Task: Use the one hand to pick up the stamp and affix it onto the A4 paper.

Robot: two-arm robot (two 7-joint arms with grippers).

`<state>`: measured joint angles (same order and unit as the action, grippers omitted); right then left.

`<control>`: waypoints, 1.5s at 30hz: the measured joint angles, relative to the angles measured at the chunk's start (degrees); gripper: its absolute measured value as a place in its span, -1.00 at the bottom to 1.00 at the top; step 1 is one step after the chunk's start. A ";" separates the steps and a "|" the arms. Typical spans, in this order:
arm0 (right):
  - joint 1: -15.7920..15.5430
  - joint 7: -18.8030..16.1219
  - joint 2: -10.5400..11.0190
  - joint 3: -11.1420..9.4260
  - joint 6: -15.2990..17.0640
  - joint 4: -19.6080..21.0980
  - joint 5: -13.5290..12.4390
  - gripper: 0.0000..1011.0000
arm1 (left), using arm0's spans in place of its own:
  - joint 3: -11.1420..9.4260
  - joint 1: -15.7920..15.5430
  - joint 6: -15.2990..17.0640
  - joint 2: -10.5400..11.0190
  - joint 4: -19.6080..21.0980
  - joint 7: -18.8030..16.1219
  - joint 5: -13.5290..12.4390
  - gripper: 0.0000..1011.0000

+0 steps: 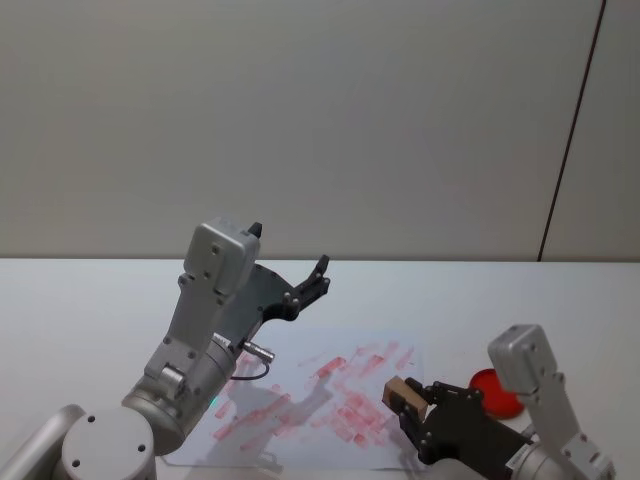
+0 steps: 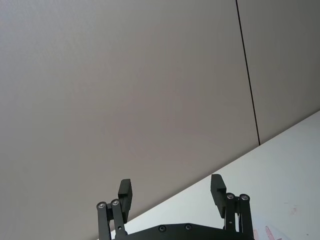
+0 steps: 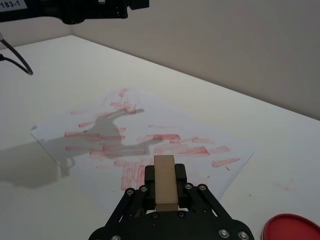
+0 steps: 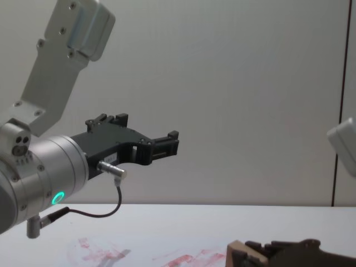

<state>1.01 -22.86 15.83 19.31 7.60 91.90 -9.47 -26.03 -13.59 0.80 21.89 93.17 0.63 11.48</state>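
Observation:
My right gripper is shut on the stamp, a pale tan wooden block standing between its black fingers. The stamp is held over the near right part of the A4 paper, a white sheet with red ink streaks. Whether it touches the sheet I cannot tell. In the chest view the stamp shows low at the right, beside the paper. My left gripper is raised well above the paper, open and holding nothing, also seen from its own wrist.
A small red round object lies on the white table just right of the paper, close to my right arm. The left arm's silver cylinder with a green ring light hangs over the table's left side. A plain wall stands behind.

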 joint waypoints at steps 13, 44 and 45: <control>-0.68 -0.41 0.50 0.44 0.24 -1.23 1.04 -0.57 | 0.00 0.00 0.00 0.00 0.00 0.00 0.00 0.98; 0.29 -1.83 0.66 0.78 1.73 -3.52 3.34 -0.57 | 0.00 0.00 0.00 0.00 0.00 0.00 0.00 0.98; 0.30 -1.83 0.66 0.79 1.77 -3.52 3.34 -0.57 | 0.00 0.00 0.00 0.00 0.00 0.00 0.00 0.98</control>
<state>1.30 -24.69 16.49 20.09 9.36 88.38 -6.13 -26.03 -13.59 0.80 21.89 93.18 0.63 11.48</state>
